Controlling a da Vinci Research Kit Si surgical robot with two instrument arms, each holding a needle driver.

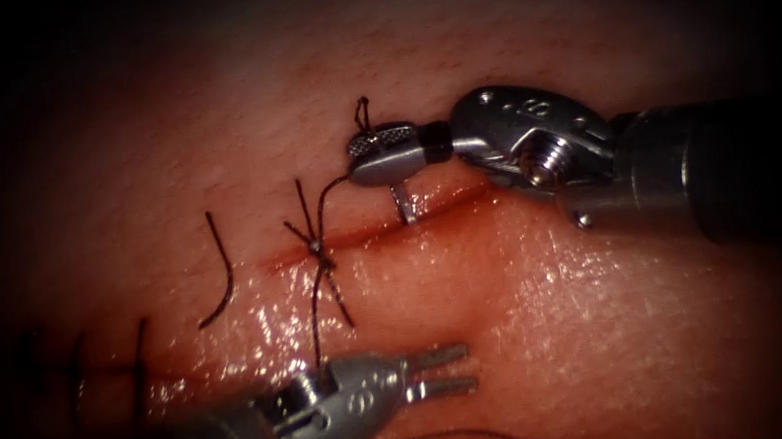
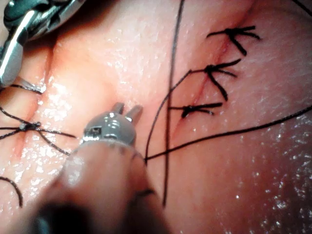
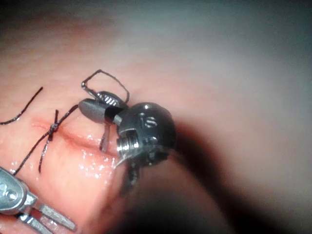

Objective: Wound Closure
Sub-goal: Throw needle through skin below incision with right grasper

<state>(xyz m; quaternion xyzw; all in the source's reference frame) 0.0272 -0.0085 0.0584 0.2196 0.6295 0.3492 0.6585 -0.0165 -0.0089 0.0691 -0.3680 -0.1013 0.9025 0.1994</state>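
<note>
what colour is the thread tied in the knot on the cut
Black, or very dark. The thread shows best in the endoscope view, knotted across the cut.

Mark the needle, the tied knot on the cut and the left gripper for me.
needle [image 1: 403, 204]: endoscope view, on its shaft between the right gripper [image 1: 383, 155] and the cut.
knot [image 1: 318, 247]: endoscope view, on its centre, on the cut.
left gripper [image 1: 439, 371]: endoscope view, midway between its open fingertips.

tissue [image 1: 626, 320] right of knot [image 1: 318, 247] — bare | left — stitches [image 1: 79, 377]
</note>
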